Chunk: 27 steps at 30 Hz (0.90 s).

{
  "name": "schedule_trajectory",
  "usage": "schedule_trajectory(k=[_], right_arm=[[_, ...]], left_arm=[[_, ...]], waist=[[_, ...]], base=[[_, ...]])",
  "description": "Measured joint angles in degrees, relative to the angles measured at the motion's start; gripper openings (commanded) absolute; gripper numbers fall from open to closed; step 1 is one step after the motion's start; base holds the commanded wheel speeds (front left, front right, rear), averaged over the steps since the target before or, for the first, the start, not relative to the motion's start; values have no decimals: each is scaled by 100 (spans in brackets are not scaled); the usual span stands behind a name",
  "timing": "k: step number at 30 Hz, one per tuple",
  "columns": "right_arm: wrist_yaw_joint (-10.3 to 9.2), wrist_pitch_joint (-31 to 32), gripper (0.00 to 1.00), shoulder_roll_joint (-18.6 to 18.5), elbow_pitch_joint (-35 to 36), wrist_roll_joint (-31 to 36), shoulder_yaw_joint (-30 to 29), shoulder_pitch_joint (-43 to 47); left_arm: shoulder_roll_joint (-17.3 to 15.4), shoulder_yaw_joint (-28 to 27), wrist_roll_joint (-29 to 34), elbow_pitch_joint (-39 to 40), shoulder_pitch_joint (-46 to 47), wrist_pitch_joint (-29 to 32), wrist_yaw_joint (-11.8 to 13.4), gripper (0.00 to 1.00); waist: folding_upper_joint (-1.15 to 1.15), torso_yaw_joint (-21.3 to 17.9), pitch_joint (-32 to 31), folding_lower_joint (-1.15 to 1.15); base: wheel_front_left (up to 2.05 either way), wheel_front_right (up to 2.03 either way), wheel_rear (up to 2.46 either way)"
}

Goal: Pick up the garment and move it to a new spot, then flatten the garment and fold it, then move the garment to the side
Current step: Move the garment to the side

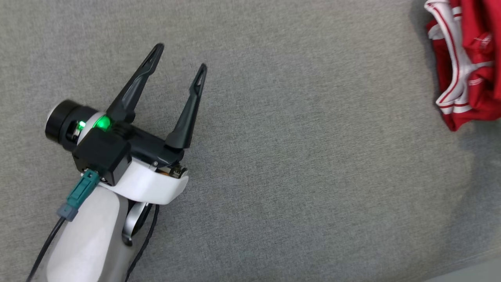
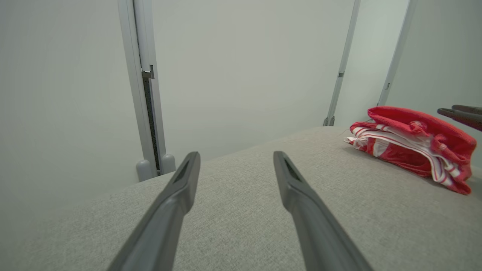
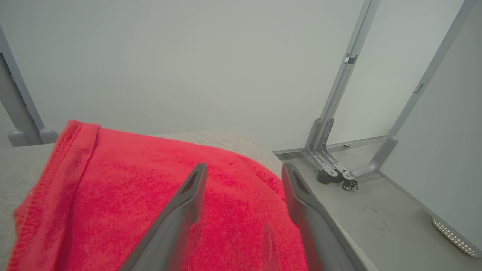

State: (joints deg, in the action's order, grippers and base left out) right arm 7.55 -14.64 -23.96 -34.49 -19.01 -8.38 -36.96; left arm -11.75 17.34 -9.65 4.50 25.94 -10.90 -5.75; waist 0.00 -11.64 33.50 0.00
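Note:
The garment (image 1: 465,58), red with white stripes and folded into a bundle, lies at the far right of the grey padded surface (image 1: 297,164); in the left wrist view the garment (image 2: 410,143) sits at the right. My left gripper (image 1: 181,58) hovers open over bare fabric at the left, far from the garment, with nothing between its fingers; it is open too in its own view (image 2: 236,160). My right gripper (image 3: 244,171) stands open just above the garment (image 3: 124,195), fingers spread over the red cloth and holding nothing. Its fingertips (image 2: 457,112) show over the bundle.
The surface's right edge drops to a grey floor (image 3: 376,214) with a wheeled metal frame leg (image 3: 335,173). Pale wall panels and upright metal posts (image 2: 145,86) stand behind the surface. A wide stretch of grey fabric lies between the left gripper and the garment.

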Motion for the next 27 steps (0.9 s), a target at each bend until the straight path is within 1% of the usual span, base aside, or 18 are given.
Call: schedule_trajectory(k=[5, 8, 12, 17, 23, 27], right_arm=[[0, -26, 100, 536, 966, 11, 219, 594], [-1, -33, 100, 771, 1545, 164, 514, 970], [0, -18, 100, 1079, 2137, 372, 839, 1401], [0, 199, 100, 1316, 2696, 501, 1094, 1840], [0, 466, 100, 1545, 3176, 598, 1105, 2310], [0, 630, 100, 1600, 3345, 611, 1095, 2620]], left_arm=[[-18, -167, -160, -148, -392, -73, 159, 100], [-11, -328, -300, -189, -661, -131, 286, 100], [-10, -524, -438, -224, -1005, -209, 436, 100], [62, -756, -588, -275, -1323, -300, 635, 100], [174, -1011, -732, -380, -1646, -379, 793, 100], [243, -1128, -801, -474, -1952, -394, 854, 100]], waist=[[0, -44, -330, 0], [0, -50, -546, 0], [0, -7, -783, 0], [0, 215, -969, 0], [0, 596, -1212, 0], [0, 810, -1473, 0]], base=[[0, 0, 0], [0, 0, 0], [0, 0, 0], [0, 0, 0], [0, 0, 0], [0, 0, 0]])
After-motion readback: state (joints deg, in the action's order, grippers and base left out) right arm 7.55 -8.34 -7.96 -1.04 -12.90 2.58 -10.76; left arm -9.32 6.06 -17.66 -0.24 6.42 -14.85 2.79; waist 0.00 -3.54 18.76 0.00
